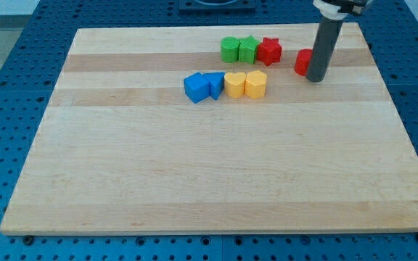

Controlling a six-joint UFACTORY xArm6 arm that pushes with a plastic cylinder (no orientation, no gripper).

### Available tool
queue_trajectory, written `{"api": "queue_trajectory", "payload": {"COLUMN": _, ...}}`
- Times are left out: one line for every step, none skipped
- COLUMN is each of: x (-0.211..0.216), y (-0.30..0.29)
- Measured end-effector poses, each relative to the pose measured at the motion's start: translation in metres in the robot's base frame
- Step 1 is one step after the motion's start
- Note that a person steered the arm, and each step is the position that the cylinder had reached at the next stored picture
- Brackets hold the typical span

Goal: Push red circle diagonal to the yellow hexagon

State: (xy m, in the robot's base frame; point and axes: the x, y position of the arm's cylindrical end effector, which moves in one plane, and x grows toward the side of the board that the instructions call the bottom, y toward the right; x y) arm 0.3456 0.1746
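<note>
The red circle (pixel 302 62) sits near the view's top right, partly hidden by my rod. My tip (pixel 315 78) rests on the board against the circle's lower right side. The yellow hexagon (pixel 255 84) lies to the lower left of the circle, touching a second yellow block (pixel 234 85) on its left. The circle stands up and to the right of the hexagon, with a gap between them.
Two blue blocks (pixel 203 86) sit left of the yellow pair. A row of two green blocks (pixel 238 50) and a red star (pixel 269 51) lies above, just left of the red circle. The wooden board (pixel 194 174) ends close behind them.
</note>
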Motion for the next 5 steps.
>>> {"api": "queue_trajectory", "payload": {"x": -0.008, "y": 0.000}}
{"api": "queue_trajectory", "payload": {"x": -0.017, "y": 0.000}}
{"api": "queue_trajectory", "payload": {"x": -0.026, "y": 0.000}}
{"api": "queue_trajectory", "payload": {"x": -0.031, "y": 0.000}}
{"api": "queue_trajectory", "payload": {"x": -0.031, "y": 0.015}}
